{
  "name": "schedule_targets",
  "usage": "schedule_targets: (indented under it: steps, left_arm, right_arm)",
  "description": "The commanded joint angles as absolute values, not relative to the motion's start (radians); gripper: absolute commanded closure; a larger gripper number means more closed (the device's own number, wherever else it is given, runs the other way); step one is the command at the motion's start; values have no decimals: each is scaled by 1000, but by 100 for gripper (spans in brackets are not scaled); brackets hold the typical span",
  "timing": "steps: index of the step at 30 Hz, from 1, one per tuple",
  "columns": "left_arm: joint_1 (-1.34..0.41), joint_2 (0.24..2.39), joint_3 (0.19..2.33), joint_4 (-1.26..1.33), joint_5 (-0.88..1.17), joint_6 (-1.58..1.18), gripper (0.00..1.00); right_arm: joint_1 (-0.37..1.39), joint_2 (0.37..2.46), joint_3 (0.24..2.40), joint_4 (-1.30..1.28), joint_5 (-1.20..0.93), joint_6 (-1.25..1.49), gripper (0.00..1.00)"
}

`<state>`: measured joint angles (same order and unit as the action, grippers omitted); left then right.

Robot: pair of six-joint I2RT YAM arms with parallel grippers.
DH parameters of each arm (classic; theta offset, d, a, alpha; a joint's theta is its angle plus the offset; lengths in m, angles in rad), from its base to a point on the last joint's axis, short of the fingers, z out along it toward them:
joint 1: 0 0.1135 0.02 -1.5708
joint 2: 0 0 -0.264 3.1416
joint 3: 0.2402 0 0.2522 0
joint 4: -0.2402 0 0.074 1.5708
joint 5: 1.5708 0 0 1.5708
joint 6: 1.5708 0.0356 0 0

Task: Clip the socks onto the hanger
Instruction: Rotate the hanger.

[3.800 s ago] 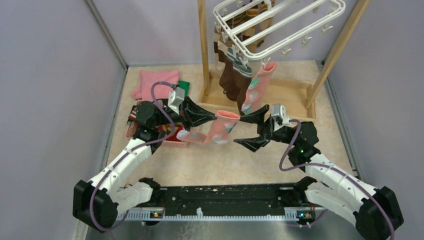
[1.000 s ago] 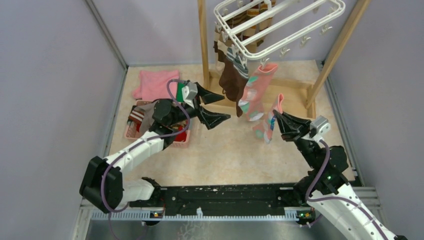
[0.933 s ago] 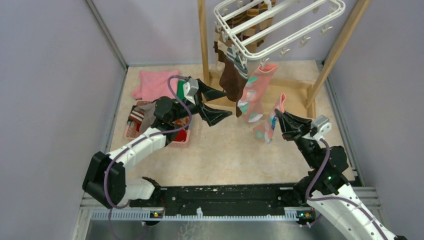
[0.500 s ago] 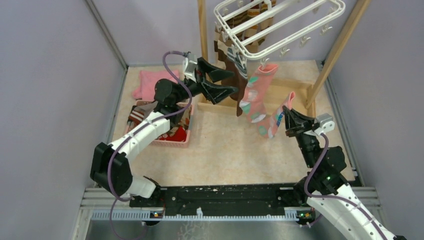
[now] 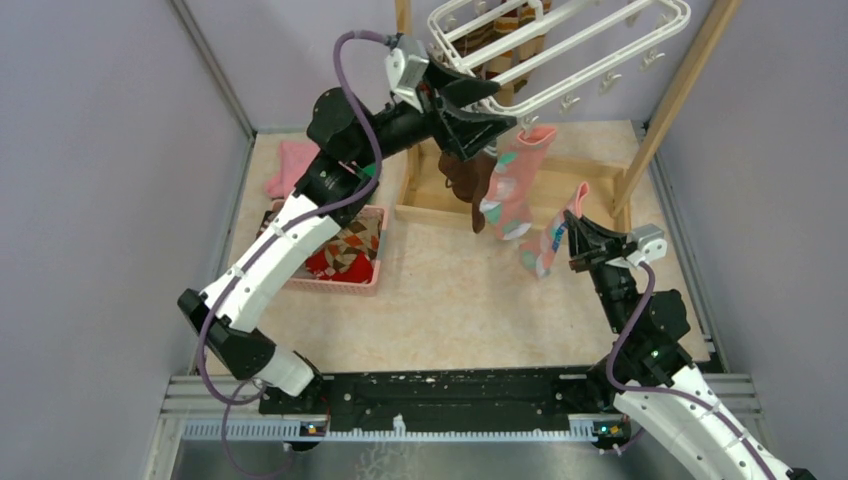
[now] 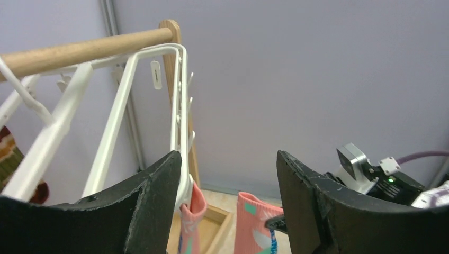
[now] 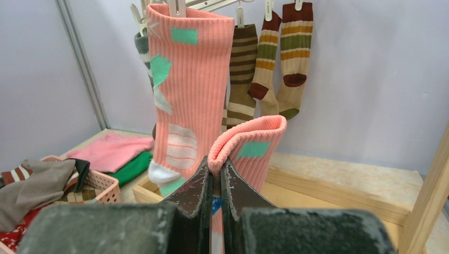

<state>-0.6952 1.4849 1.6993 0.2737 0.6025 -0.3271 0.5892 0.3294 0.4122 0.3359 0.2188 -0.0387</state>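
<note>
The white hanger [image 5: 600,48] hangs from a wooden frame at the back, with brown and striped socks [image 7: 288,47] clipped under it. A pink sock with teal patches [image 5: 508,185] is clipped at the hanger's near corner. My left gripper [image 5: 505,105] is raised to that corner, open, with one finger beside the hanger's rail [image 6: 177,106] just above the clipped sock's cuff [image 6: 194,211]. My right gripper [image 7: 217,172] is shut on the folded cuff of a second pink sock [image 7: 255,148], which dangles [image 5: 552,240] right of the clipped one and below the hanger.
A pink basket [image 5: 345,285] with loose socks sits on the floor at the left, behind it a folded pink cloth [image 7: 111,145] and a green cloth [image 7: 135,166]. The wooden frame's posts [image 5: 680,95] and base rail [image 7: 339,193] stand close by.
My left arm rose from above the basket to the hanger's near corner, its jaws, shut before, now open. My right gripper carried the pink sock a little up and to the right.
</note>
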Motion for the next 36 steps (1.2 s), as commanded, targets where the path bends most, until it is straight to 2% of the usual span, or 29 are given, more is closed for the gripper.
schedule_targets:
  steps: [1,3,5,7,9,16,24,25,30,36]
  left_arm:
    - [-750,1595,1911,-73,449,-87,28]
    - [-767,1652,2003,-156,413,-47,28]
    - [-787,1692,2064,-198,373,-11,34]
    - [-810,1716,2096,-214,332,52,35]
    - [-843,1722,2106,-214,263,111,44]
    - [-941,1735,2124,-200,32,297,44]
    - [-953,1739,2113,-204,-124,379,47]
    - [-953,1734,2103,-199,-137,387,50]
    - [-952,1690,2037,-176,-199,422,54]
    - [-950,1633,1938,-116,-286,459,55]
  right_arm:
    - [596,334,422,383,215,-22,100]
    - [596,334,422,380,213,-23,100]
    - [597,331,423,378,216,-24,100]
    - [597,328,423,375,220,-27,100]
    - [596,323,422,374,222,-29,100]
    - [597,318,417,377,218,-26,100]
    - [596,314,419,377,213,-27,100]
    - [596,314,419,377,213,-28,100]
    - [596,317,420,385,209,-28,100]
    - [597,328,421,393,197,-25,100]
